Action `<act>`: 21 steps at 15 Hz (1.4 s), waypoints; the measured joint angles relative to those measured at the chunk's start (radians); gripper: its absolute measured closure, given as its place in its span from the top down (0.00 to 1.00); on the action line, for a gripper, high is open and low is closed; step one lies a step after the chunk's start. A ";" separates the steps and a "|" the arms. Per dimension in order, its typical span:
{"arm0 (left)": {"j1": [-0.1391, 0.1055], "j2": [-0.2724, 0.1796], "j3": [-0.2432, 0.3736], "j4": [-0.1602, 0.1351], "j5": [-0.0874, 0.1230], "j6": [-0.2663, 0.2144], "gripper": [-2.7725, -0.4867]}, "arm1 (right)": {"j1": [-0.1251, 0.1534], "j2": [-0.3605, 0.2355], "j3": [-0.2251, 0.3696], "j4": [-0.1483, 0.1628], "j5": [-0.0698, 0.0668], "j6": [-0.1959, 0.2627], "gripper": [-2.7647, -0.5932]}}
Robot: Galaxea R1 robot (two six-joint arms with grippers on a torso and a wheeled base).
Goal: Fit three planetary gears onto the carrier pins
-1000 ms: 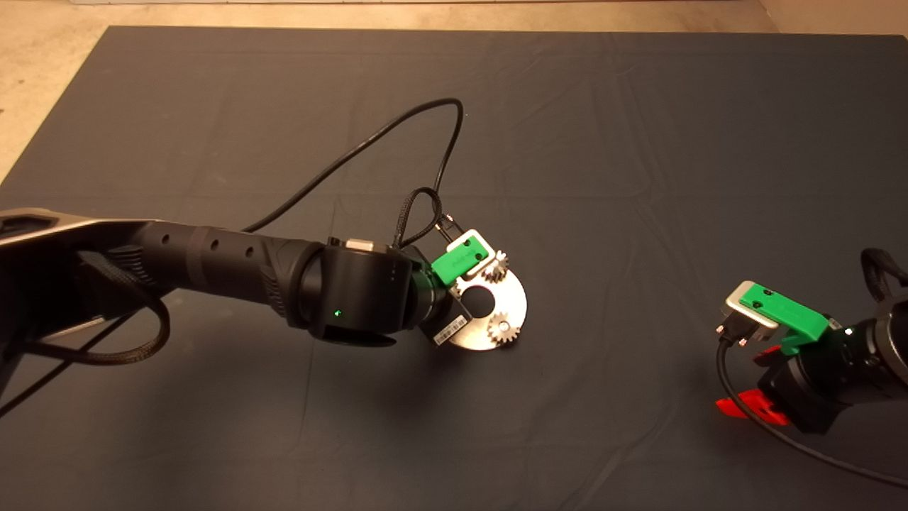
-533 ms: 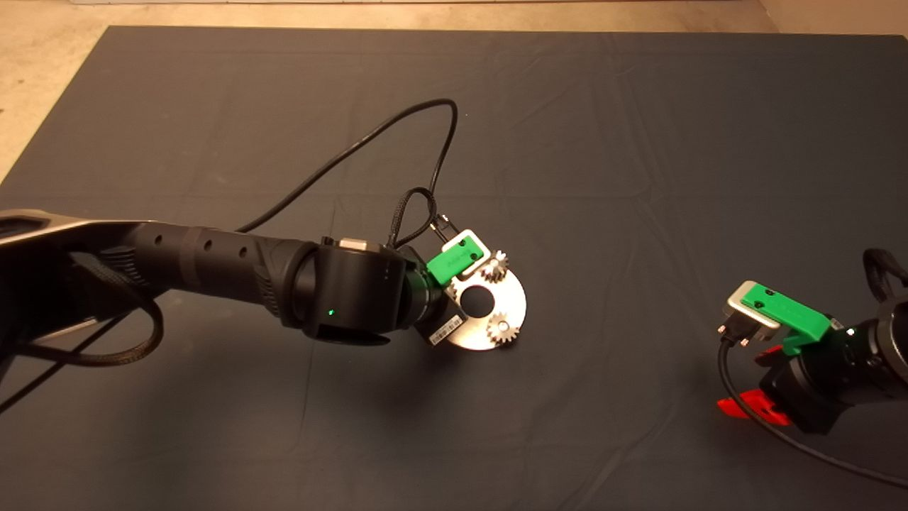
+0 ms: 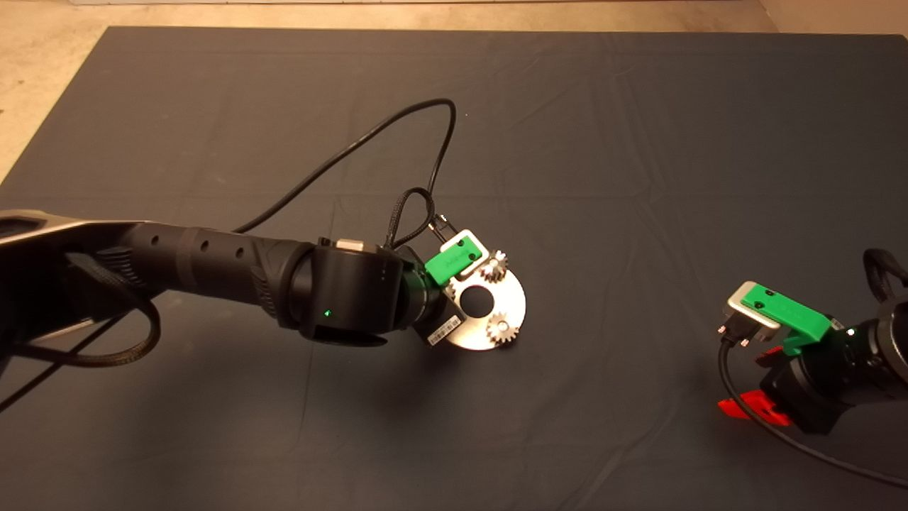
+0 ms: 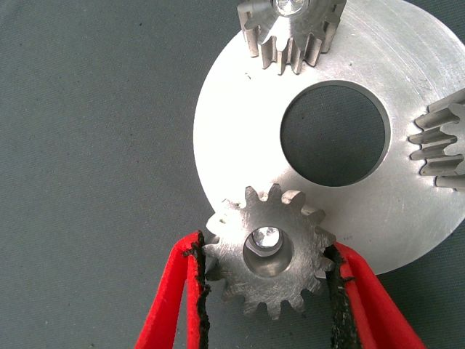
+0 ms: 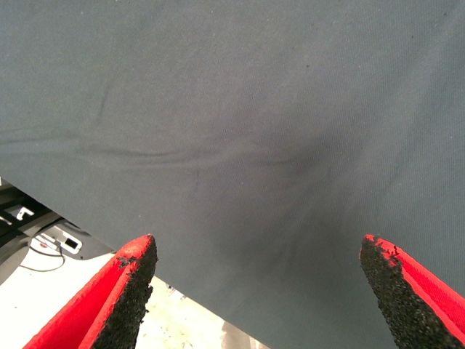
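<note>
The silver disc (image 4: 240, 131) with a large centre hole lies mid-mat, also seen in the head view as the disc (image 3: 512, 301). Two planetary gears (image 3: 495, 266) (image 3: 501, 328) sit on carrier pins; in the left wrist view they are the gear (image 4: 290, 33) and the gear (image 4: 439, 145). My left gripper (image 4: 267, 249) is shut on a third gear (image 4: 232, 273) at the disc's rim, pads touching its teeth on both sides. A pin top (image 4: 265, 236) shines through that gear's centre hole. My right gripper (image 3: 755, 380) waits open at the mat's right side.
The left arm's black cable (image 3: 397, 128) loops over the mat behind the disc. The dark mat (image 3: 638, 177) ends at a pale floor (image 3: 42, 71) at the far left; the right wrist view shows the mat's edge (image 5: 182, 291) near the right fingers.
The left arm has drawn slightly back to the left. Disc, the two seated gears and the right arm stay where they were.
</note>
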 joint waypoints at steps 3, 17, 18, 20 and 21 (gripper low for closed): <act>0.000 0.000 0.000 0.000 -0.001 0.000 0.13 | 0.000 0.000 0.000 0.000 0.000 0.000 0.67; 0.014 0.006 0.000 0.011 0.004 0.000 0.13 | 0.000 0.000 0.000 0.000 0.001 0.000 0.67; 0.014 0.006 0.000 0.011 0.006 0.000 0.13 | 0.000 0.000 0.000 0.000 0.001 0.000 0.67; 0.022 0.006 0.000 0.011 0.006 0.000 0.13 | 0.000 0.000 0.000 0.000 0.001 0.000 0.67; 0.024 0.006 0.000 0.011 0.005 0.000 0.13 | 0.000 0.000 0.000 0.000 0.002 0.000 0.67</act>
